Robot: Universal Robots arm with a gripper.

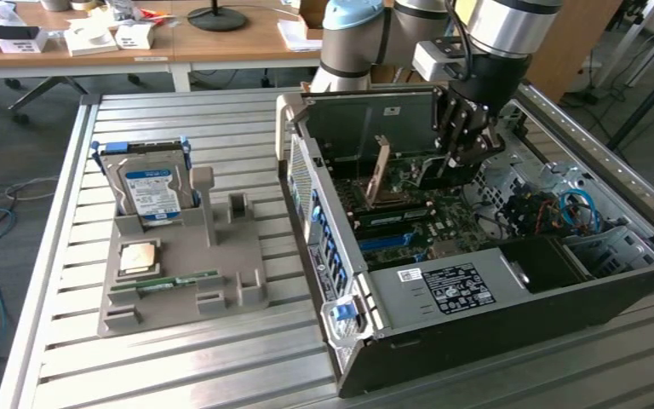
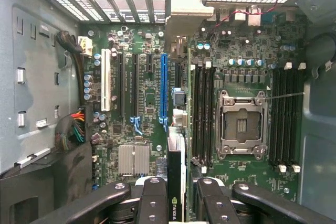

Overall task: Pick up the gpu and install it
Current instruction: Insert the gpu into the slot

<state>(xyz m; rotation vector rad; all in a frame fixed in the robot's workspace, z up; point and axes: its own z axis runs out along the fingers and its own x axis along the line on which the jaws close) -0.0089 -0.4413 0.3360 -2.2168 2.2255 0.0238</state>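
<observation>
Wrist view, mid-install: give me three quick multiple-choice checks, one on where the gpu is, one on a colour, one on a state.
1. Where is the thin dark-green gpu card?
A. On a grey tray
B. Between the fingers of the black gripper, over the green motherboard
C. On a wooden desk

2. What colour is the long plastic slot beside the card's edge?
A. Blue
B. Red
C. Yellow

3. How does the dark metal computer case stand?
A. Closed on all sides
B. Upright with its lid on
C. Lying flat, open side up

Answers:
1 B: the fingers flank the card edge-on above the board.
2 A: the slot's full length is bright blue.
3 C: the wrist view looks straight down onto the exposed board.
</observation>
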